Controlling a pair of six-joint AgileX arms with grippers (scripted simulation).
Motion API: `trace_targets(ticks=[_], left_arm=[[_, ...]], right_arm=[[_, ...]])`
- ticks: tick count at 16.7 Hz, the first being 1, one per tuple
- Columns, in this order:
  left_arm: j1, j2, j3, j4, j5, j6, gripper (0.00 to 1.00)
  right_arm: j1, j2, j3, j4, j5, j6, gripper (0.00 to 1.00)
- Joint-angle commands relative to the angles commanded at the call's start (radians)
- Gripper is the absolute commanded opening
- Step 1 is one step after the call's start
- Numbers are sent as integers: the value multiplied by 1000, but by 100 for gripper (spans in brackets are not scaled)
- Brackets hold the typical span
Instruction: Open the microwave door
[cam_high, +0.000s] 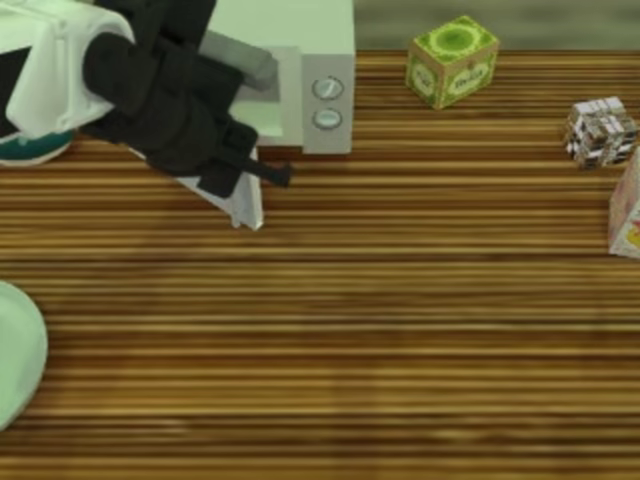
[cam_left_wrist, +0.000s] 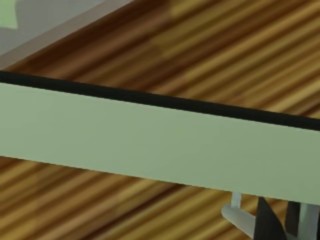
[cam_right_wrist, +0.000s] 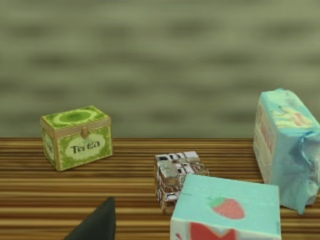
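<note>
The microwave (cam_high: 300, 30) stands at the back left of the table, two round silver knobs (cam_high: 327, 103) on its front panel. The microwave door (cam_high: 245, 205) is swung partway out toward the table's front, and my left arm covers most of it. My left gripper (cam_high: 265, 172) sits at the door's free edge. The left wrist view shows the door's edge as a pale band (cam_left_wrist: 160, 140) with its thin handle (cam_left_wrist: 240, 219) below, and my left gripper (cam_left_wrist: 281, 225) is shut on that handle. Of my right gripper only a dark wedge (cam_right_wrist: 100, 222) shows, off by the table's right side.
A green tea box (cam_high: 452, 60) stands right of the microwave. A patterned cube (cam_high: 600, 130) and a pale blue packet (cam_high: 628, 215) sit at the right edge. A strawberry-printed box (cam_right_wrist: 225, 210) lies close to my right gripper. A pale plate (cam_high: 15, 350) juts in at the left.
</note>
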Motion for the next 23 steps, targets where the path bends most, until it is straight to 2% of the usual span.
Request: trace_targets(ticks=[7,23], left_arm=[[57,-54,-61,-8,76,143,0],[57,-55,-61,-8,77,145,0]], right_arm=[[0,0,0,0,0,0,100],[0,0,0,0,0,0,100]])
